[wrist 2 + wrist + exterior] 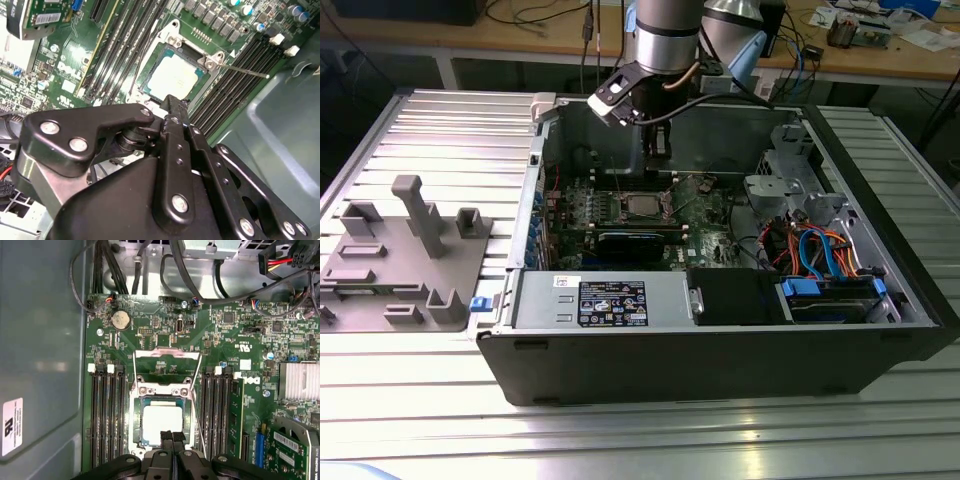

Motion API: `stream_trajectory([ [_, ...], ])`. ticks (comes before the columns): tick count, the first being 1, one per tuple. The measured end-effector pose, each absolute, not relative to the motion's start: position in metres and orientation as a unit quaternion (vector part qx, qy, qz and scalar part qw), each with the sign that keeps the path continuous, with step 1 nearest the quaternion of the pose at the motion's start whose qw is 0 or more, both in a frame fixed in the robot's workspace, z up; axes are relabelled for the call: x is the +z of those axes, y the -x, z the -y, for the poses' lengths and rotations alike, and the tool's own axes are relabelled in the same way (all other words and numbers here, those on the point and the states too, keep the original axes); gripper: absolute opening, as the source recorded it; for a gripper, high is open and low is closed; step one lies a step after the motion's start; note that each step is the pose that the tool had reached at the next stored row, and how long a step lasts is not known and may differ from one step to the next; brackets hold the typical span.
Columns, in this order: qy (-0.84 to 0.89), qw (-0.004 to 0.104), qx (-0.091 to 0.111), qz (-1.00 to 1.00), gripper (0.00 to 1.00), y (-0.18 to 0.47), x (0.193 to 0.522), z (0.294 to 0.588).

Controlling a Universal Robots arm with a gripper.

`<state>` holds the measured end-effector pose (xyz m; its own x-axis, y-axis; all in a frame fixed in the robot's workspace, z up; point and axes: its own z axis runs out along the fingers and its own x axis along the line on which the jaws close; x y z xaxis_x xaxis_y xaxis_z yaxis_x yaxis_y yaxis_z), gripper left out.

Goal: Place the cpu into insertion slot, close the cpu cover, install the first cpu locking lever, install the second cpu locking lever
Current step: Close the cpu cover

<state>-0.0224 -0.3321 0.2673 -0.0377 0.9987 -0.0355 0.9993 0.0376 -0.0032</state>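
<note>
The tool (pixel 172 437) is seen with its fingers (pixel 166 436) pressed together and nothing held between them. It is held low over the green motherboard (pixel 150 325), just beside one edge of the insertion slot (pixel 136 420). The cpu (pixel 161 422) is seated flat in that slot, silver face up. The cpu cover (pixel 167 359) is swung open and stands at the slot's edge away from the tool. A thin lever (pixel 245 71) is angled out from one slot corner. The open computer case (pixel 720 360) is set on the ribbed tabletop (pixel 420 420).

metal table (pixel 410 400) bears computer case (pixel 720 365), grey fixture (pixel 395 270).
</note>
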Motion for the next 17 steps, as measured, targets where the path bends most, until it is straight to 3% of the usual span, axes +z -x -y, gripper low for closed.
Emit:
stream_trajectory([
  [17,-0.694,0.012,-0.014,-0.720,0.11,-0.007,0.267,0.332],
])
